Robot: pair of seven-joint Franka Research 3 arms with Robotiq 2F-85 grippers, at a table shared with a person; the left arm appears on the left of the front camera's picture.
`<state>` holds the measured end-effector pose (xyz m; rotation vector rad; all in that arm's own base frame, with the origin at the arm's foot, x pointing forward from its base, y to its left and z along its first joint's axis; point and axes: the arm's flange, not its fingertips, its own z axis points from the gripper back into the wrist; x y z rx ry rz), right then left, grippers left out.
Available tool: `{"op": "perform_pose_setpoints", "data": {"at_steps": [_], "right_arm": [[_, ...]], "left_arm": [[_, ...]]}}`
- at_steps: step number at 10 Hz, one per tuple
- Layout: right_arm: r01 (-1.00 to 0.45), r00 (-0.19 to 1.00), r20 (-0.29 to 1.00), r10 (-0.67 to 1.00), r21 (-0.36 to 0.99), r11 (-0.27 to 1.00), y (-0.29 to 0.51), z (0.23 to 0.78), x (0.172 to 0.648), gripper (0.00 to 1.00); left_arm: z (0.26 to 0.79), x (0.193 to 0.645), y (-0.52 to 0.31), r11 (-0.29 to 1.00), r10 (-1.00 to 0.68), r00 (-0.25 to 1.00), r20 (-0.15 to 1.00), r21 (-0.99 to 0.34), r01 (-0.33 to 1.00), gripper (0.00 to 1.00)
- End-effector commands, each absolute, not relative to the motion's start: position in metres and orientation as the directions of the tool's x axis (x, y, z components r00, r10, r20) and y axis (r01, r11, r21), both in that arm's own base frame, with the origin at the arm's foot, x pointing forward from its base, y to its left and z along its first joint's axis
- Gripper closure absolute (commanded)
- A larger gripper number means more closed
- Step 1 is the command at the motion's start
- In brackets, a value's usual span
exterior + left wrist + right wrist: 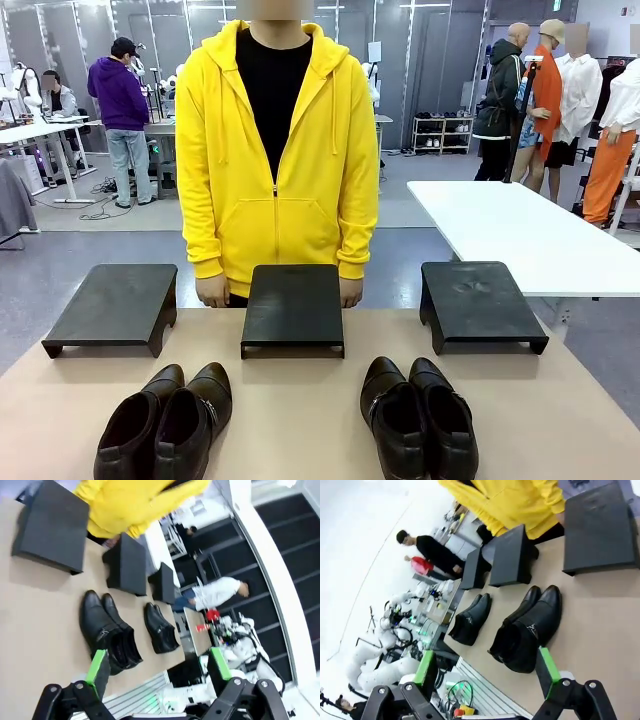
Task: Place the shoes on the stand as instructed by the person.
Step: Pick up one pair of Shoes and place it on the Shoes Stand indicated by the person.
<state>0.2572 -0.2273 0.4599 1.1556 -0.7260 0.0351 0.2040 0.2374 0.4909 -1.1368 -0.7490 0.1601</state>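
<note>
Low in the frame, two shoe pairs wait while both grippers are wide open and hold nothing

Nearest, in the wrist views, the left gripper and the right gripper hang above the table, green pads spread fully apart with nothing between them. On the tan table, the left pair of shoes sits at the lower left of the front view and the right pair of shoes at the lower right. The shoes in each pair touch side by side, toes pointing away.

Beyond them are three black stands with nothing on top: the left stand, the middle stand and the right stand. Behind the middle one is the person in yellow. The person's hands are low at the table edge and do not point.

Moving now would mean guessing which stand is meant. The glossy leather could slip from the pads, and lifting one shoe may drag its neighbour.

The bottom edge cuts off the shoes' heels. The middle stand partly hides the person's fingers.
</note>
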Motion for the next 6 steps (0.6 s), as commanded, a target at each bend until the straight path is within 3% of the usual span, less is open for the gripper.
{"op": "perform_pose_setpoints", "data": {"at_steps": [1, 6], "right_arm": [[-0.364, 0.739, 0.561, -0.373, 0.799, 0.478, -0.216, 0.468, 0.238, 0.0], [-0.36, 0.733, 0.563, -0.383, 0.798, 0.483, -0.232, 0.466, 0.225, 0.0]], "left_arm": [[0.496, 0.188, 0.235, 0.462, 0.513, 0.723, 0.463, -0.859, 0.222, 0.0], [0.496, 0.176, 0.251, 0.48, 0.543, 0.694, 0.472, -0.853, 0.204, 0.0]]}}
